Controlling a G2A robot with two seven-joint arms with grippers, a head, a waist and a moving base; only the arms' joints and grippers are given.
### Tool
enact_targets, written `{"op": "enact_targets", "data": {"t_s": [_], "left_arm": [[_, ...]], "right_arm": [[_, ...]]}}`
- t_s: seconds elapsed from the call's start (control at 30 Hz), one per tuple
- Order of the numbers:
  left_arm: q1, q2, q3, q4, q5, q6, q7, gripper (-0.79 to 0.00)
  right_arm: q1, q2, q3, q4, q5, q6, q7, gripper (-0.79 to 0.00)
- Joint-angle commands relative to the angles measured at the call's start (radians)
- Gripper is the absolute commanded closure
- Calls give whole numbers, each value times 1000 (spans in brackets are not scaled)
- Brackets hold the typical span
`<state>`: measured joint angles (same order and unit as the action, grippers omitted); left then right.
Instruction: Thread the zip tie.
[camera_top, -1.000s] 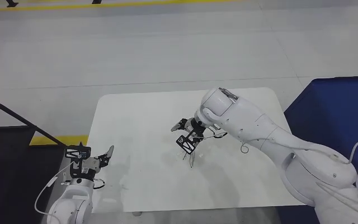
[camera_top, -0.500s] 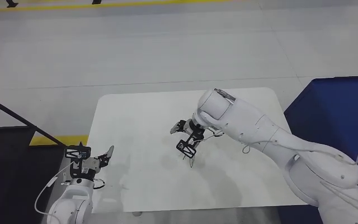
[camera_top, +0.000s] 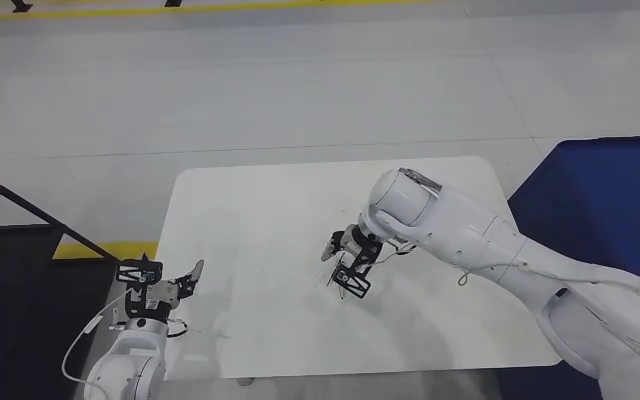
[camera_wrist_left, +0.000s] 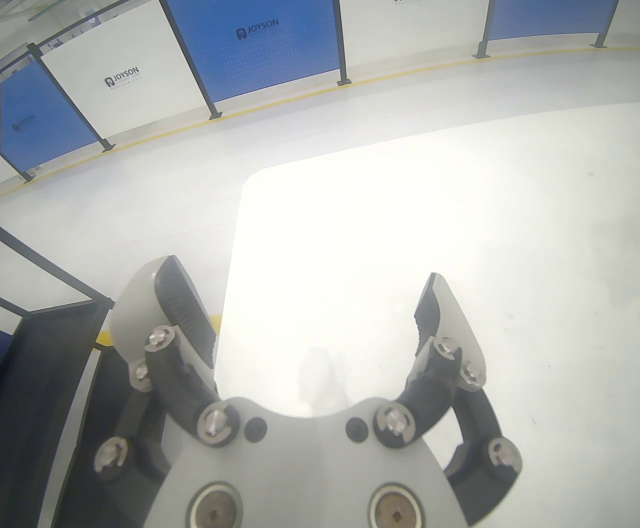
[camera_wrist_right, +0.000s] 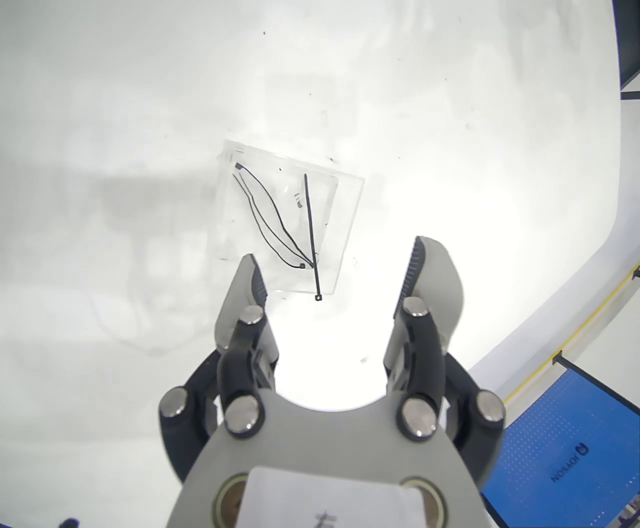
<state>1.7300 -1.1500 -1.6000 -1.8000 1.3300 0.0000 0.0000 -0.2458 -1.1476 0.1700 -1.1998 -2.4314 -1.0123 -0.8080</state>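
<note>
Four thin black zip ties lie on a small clear square plate (camera_wrist_right: 345, 200) on the white table (camera_top: 250, 220). A straight zip tie (camera_wrist_right: 309, 230) has its head poking over the plate's edge. Three curved zip ties (camera_wrist_right: 265, 210) lie beside it, crossing near their ends. My right gripper (camera_wrist_right: 333, 251) hovers open well above the plate, with the straight tie's head seen between its fingers and nothing held. From above, my right gripper (camera_top: 340, 267) is at the table's middle and hides most of the plate. My left gripper (camera_top: 172, 282) stands open and holds nothing at the table's left edge (camera_wrist_left: 302, 275).
A black barrier frame (camera_wrist_left: 55, 310) stands just off the table's left edge. A blue panel (camera_top: 590, 200) stands beside the table on the right. Blue and white fence panels (camera_wrist_left: 260, 45) line the floor far behind.
My right gripper has shifted a little toward the front of the table and turned, now over the zip ties. The left arm has not moved.
</note>
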Motion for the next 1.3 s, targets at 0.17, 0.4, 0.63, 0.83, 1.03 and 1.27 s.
{"op": "enact_targets", "data": {"t_s": [0.17,0.4,0.63,0.83,1.03,1.27], "left_arm": [[0,0,0,0,0,0,0,-785],[0,0,0,0,0,0,0,-785],[0,0,0,0,0,0,0,-785],[0,0,0,0,0,0,0,-785],[0,0,0,0,0,0,0,-785],[0,0,0,0,0,0,0,-785]], "right_arm": [[-10,12,0,-28,-33,0,0,-246],[-10,12,0,-28,-33,0,0,-286],[-10,12,0,-28,-33,0,0,-240],[-10,12,0,-28,-33,0,0,-265],[-10,12,0,-28,-33,0,0,-265],[-25,19,19,-58,22,0,37,-145]]}}
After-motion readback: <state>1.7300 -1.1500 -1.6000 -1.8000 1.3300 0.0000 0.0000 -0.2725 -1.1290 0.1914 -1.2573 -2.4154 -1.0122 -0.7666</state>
